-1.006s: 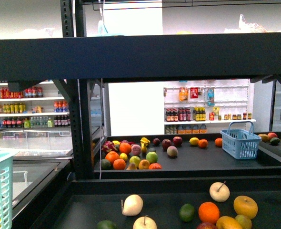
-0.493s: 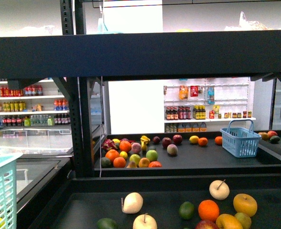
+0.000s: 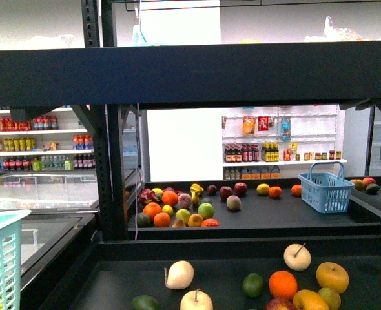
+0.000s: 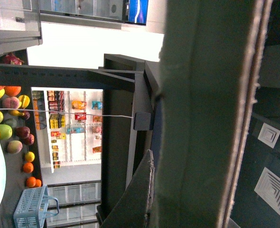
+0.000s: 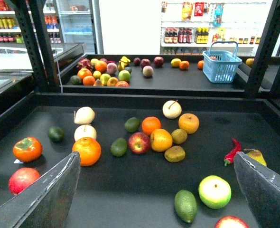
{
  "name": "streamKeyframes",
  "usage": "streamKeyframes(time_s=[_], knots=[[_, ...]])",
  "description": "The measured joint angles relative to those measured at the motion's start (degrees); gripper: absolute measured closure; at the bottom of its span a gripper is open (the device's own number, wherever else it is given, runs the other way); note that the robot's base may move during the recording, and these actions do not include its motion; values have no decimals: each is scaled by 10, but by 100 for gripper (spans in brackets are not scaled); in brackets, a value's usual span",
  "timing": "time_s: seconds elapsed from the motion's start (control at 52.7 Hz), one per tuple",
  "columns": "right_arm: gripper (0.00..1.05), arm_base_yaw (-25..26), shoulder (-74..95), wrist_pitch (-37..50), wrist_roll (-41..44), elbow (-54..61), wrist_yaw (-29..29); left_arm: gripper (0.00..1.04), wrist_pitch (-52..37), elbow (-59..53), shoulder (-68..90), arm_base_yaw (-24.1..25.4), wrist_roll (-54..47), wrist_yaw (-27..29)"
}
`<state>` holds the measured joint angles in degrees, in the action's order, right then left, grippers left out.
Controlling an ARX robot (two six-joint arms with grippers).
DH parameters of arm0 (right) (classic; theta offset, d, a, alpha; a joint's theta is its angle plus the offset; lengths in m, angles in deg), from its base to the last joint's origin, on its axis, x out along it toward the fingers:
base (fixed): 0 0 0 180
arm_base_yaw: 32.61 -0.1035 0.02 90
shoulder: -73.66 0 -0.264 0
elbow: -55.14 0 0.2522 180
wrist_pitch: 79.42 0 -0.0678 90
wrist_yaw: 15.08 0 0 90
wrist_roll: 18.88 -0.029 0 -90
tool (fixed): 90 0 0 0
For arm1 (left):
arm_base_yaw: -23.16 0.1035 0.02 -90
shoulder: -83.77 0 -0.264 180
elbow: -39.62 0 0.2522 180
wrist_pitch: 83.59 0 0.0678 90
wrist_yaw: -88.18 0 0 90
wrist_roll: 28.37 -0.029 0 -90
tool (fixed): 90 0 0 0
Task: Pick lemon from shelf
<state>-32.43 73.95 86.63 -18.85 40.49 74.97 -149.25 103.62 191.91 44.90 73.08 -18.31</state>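
Mint basket (image 3: 3, 258) at your lower left sits in about the same spot in the front view as a second ago, and the fruit has stayed put. Now, your lemon (image 5: 161, 140): as best I can tell it's the yellow-orange oval lying around the middle of the near tier of the shelf (image 3: 177, 71), though I can't be sure of that call. A red apple (image 5: 139, 142) touches it on the left, a dull green-brown fruit (image 5: 179, 136) sits just beside it on the right, and an orange (image 5: 151, 125) lies just behind, toward the back edge. A yellow apple (image 5: 189, 123) rests near that orange, further right. Your right claw (image 5: 156, 154) hangs above the near tier with its fingers spread wide apart, gripping nothing, the lemon showing between them. Left claw: dark surfaces crowd the left wrist view, so I can't tell how it stands. Further out, the far tier carries a heap of fruit (image 3: 177, 210) toward its left end and a blue basket (image 3: 326, 192) toward its right, with white shelves of bottles (image 3: 278, 155) behind.
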Motion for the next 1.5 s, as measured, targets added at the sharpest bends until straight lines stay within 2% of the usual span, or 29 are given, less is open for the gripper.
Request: streamKeyframes(time_s=[0.797, 0.911, 0.968, 1.158, 1.252, 1.328, 1.404, 1.442, 1.499], knots=[[8, 0, 0, 0, 0, 0, 0, 99, 0, -1, 0, 17, 8, -33], [8, 0, 0, 0, 0, 0, 0, 84, -2, -1, 0, 17, 6, -37], [8, 0, 0, 0, 0, 0, 0, 71, -2, -2, 0, 17, 5, -40], [8, 0, 0, 0, 0, 0, 0, 42, -2, -2, 0, 17, 4, -47], [8, 0, 0, 0, 0, 0, 0, 16, -3, -2, 0, 17, 4, -47], [8, 0, 0, 0, 0, 0, 0, 5, -3, -2, 0, 17, 4, -47], [8, 0, 0, 0, 0, 0, 0, 10, -3, -2, 0, 17, 4, -47], [8, 0, 0, 0, 0, 0, 0, 7, -3, -2, 0, 17, 3, -47], [8, 0, 0, 0, 0, 0, 0, 8, -3, -2, 0, 18, 3, -47]])
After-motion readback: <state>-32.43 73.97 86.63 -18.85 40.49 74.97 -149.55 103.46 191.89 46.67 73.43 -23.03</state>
